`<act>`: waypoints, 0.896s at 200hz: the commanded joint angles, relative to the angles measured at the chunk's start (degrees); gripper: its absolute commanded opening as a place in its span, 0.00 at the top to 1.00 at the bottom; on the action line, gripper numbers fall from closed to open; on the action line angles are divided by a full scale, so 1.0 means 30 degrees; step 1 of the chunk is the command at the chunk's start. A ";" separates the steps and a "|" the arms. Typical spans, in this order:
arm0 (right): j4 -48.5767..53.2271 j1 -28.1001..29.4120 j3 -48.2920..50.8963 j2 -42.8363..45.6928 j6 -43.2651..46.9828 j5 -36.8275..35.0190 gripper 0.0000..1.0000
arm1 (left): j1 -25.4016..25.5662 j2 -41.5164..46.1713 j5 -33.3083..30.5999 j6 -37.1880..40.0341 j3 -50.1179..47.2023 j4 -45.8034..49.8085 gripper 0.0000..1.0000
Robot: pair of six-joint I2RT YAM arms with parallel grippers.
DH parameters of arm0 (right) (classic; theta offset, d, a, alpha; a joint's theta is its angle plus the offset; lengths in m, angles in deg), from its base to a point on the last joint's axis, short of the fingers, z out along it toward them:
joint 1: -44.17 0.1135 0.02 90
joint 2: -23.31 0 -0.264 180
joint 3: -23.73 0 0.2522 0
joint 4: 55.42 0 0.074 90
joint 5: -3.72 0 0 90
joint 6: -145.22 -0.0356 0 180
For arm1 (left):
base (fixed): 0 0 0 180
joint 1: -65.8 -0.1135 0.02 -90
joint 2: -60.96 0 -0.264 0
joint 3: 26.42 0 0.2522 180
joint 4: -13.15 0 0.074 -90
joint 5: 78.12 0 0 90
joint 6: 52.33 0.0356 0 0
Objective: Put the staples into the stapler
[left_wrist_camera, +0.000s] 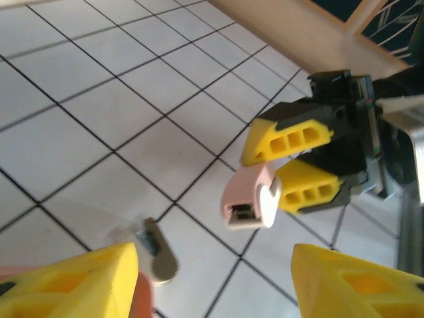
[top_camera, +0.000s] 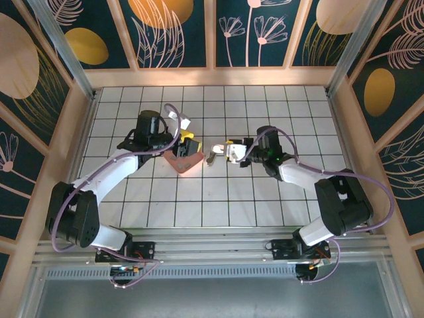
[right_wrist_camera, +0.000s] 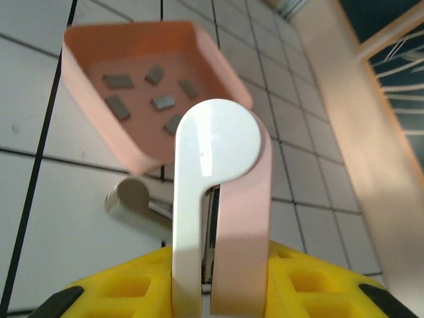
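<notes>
My right gripper (right_wrist_camera: pixel 222 268) is shut on the stapler (right_wrist_camera: pixel 218 199), a small pink and white body pinched side to side between the yellow fingers, its rounded end pointing at the tray. In the left wrist view the stapler (left_wrist_camera: pixel 252 199) shows its open end, held above the tiles by the right gripper (left_wrist_camera: pixel 291 162). Several staples (right_wrist_camera: pixel 162 103), small dark-grey strips, lie in the pink tray (right_wrist_camera: pixel 218 59). My left gripper (left_wrist_camera: pixel 215 278) stands open with nothing between its fingers, hovering at the tray's edge (top_camera: pixel 185 163). In the overhead view the two grippers (top_camera: pixel 187 147) (top_camera: pixel 233 152) face each other.
A small grey metal piece (left_wrist_camera: pixel 161 258) with a rounded end lies on the white tiles between tray and stapler, also visible as the grey piece (top_camera: pixel 212 157) (right_wrist_camera: pixel 132 194). Wooden-framed walls (top_camera: pixel 212 76) enclose the tiled table.
</notes>
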 commanded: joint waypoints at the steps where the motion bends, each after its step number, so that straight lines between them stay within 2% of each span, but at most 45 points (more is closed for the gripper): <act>1: -0.3352 0.0514 0.0530 0.0592 -0.0596 -0.0310 0.68 | 0.0311 -0.0308 0.2046 -0.2155 0.0368 0.0074 0.40; 49: -0.4708 0.1060 0.0621 0.0838 -0.0552 -0.0384 0.68 | 0.0608 -0.0819 0.2484 -0.2270 0.0320 -0.0055 0.35; 107: -0.3052 0.1329 -0.0384 0.1046 0.0075 -0.0334 0.67 | 0.0876 -0.1460 0.2669 -0.3412 0.0395 -0.1321 0.34; 120: -0.2782 0.1333 -0.0548 0.1088 0.0157 -0.0356 0.67 | 0.0941 -0.1630 0.2930 -0.3591 0.0430 -0.1598 0.38; 122: -0.2680 0.1333 -0.0587 0.1114 0.0234 -0.0362 0.68 | 0.0970 -0.1647 0.2987 -0.3575 0.0474 -0.1600 0.36; 123: -0.2672 0.1333 -0.0592 0.1106 0.0229 -0.0363 0.68 | 0.0989 -0.1664 0.2997 -0.3567 0.0500 -0.1585 0.28; 124: -0.2639 0.1333 -0.0609 0.1101 0.0226 -0.0378 0.68 | 0.0999 -0.1687 0.3016 -0.3549 0.0514 -0.1578 0.15; 125: -0.2639 0.1333 -0.0609 0.1101 0.0226 -0.0378 0.68 | 0.1018 -0.1699 0.3026 -0.3525 0.0520 -0.1574 0.08; 128: -0.2621 0.1333 -0.0624 0.1123 0.0250 -0.0391 0.68 | 0.1069 -0.1764 0.3082 -0.3467 0.0567 -0.1502 0.02; 154: -0.2279 0.1698 -0.0900 0.1255 0.0253 -0.0466 0.68 | 0.1327 -0.2178 0.3870 -0.3362 0.0852 -0.1409 0.02; 179: -0.2165 0.1845 -0.1036 0.1281 0.0416 -0.0648 0.68 | 0.1415 -0.2023 0.3698 -0.2750 0.0661 -0.1539 0.04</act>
